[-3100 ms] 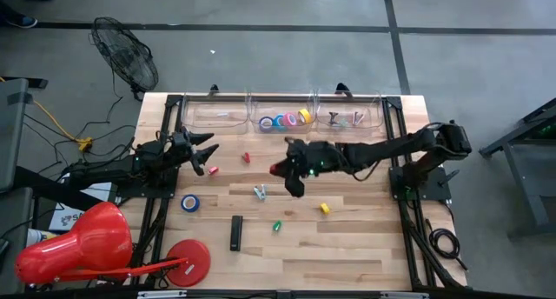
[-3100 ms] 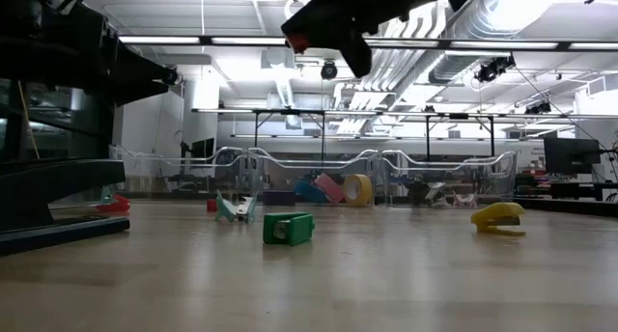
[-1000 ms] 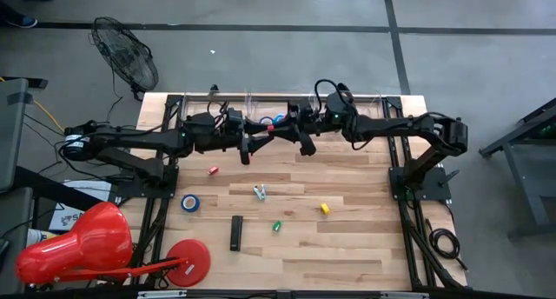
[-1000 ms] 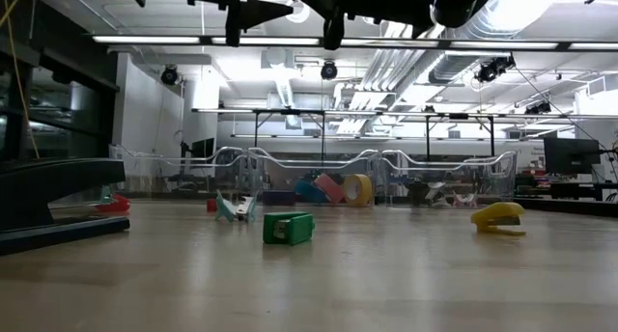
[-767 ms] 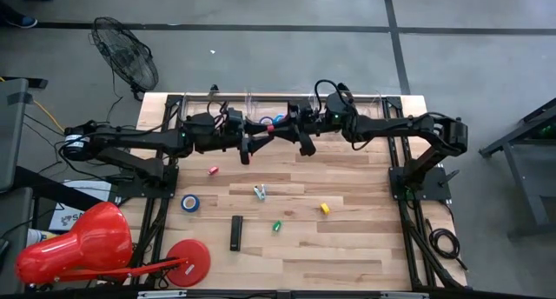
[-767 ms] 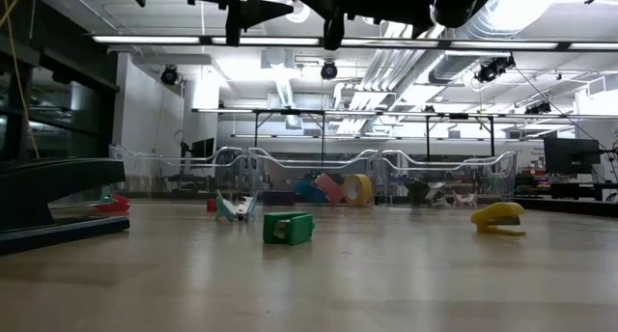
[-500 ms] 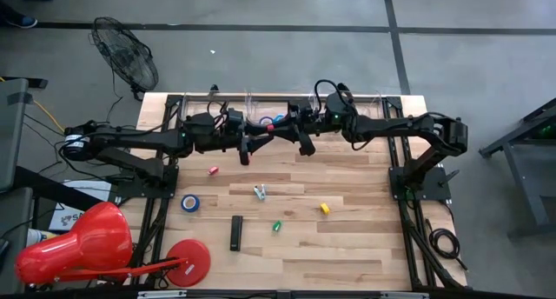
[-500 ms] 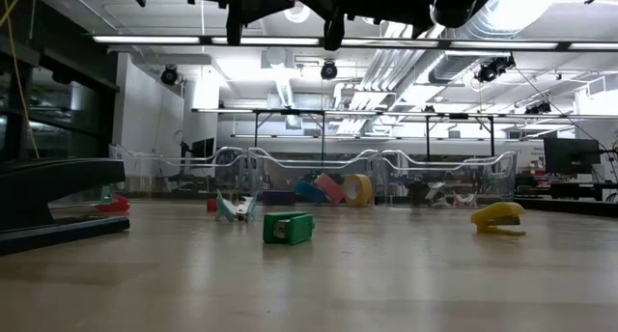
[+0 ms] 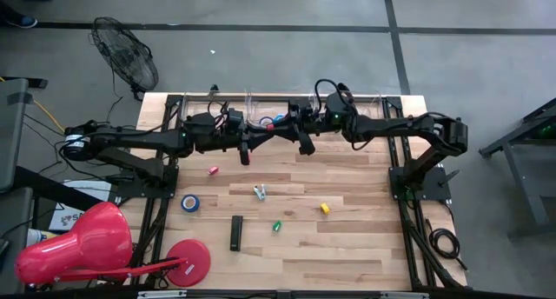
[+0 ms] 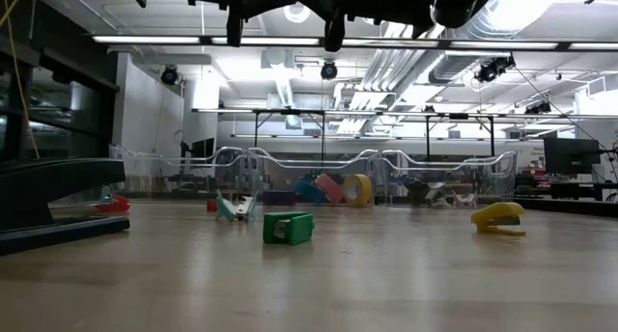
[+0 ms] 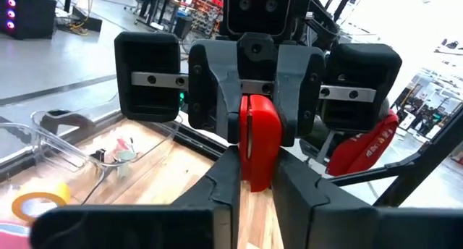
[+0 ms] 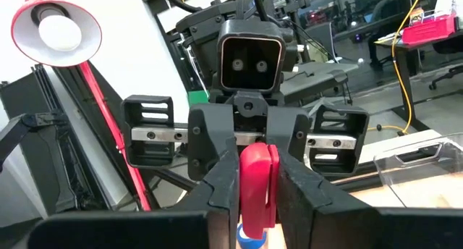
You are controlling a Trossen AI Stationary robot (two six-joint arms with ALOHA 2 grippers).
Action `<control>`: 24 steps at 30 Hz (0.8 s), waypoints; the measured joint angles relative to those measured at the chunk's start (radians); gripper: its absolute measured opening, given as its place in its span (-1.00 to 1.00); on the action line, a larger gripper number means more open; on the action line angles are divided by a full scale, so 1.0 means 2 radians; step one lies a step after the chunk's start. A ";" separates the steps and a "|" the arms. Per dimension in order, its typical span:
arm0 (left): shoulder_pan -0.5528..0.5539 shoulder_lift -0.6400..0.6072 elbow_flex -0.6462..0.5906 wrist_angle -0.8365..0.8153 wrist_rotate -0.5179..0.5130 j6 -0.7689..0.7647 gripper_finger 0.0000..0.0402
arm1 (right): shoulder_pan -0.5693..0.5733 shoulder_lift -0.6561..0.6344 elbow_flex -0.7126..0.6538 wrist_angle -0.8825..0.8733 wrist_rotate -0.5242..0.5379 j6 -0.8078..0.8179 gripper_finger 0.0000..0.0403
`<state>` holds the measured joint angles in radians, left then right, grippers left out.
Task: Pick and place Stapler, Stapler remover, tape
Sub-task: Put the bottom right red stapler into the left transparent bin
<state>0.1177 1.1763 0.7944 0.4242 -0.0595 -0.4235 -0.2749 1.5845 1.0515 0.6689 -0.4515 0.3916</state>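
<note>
1. Pale wooden table [image 9: 347, 247] in a bright workshop, with a row of clear plastic bins [image 9: 208, 115] along its back edge (all places below are taken from these bins).
2. Left gripper [image 11: 257, 173] is above the front of the middle bin. Its two dark fingers are pressed in against a small red rounded plastic item [image 11: 257, 137].
3. Right gripper [image 12: 257, 180] faces it nose to nose over the same spot, its fingers also clamped on the red item. Both grippers hold that one piece, raised above the table.
4. I cannot tell whether the red item is a stapler or a remover.
5. Ring-shaped tape rolls [image 10: 333, 188] stand inside the middle bin: blue, pink and yellow show in the low view. The high view mostly hides them under the arms.
6. One loose blue tape roll [image 9: 189, 202] lies on the wood well in front of the left bin.
7. Long black stapler [image 9: 235, 233] lies farther from the bins than the blue roll.
8. Teal stapler remover [image 9: 260, 192] sits in front of the middle bin, apart from everything else.
9. Small green plastic stapler [image 9: 277, 225] is well in front of the middle bin, beyond the teal remover.
10. Small yellow plastic stapler [image 9: 325, 209] is in front of the right bin.
11. A second small red piece [image 9: 213, 170] lies in front of the left bin, nearer to it than the blue roll.
</note>
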 joint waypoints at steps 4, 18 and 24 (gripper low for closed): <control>0.000 0.000 0.000 0.000 0.001 0.000 -0.77 | 0.000 0.000 0.000 0.000 0.000 0.000 -0.73; 0.000 0.000 0.000 -0.005 0.010 -0.009 -0.77 | 0.000 0.000 0.000 -0.014 0.000 -0.002 -0.45; 0.000 0.000 0.000 -0.004 0.010 -0.008 -0.77 | 0.000 0.000 0.000 -0.015 0.001 0.007 -0.15</control>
<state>0.1173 1.1763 0.7940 0.4161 -0.0395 -0.4393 -0.2757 1.5845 1.0515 0.6380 -0.4488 0.4048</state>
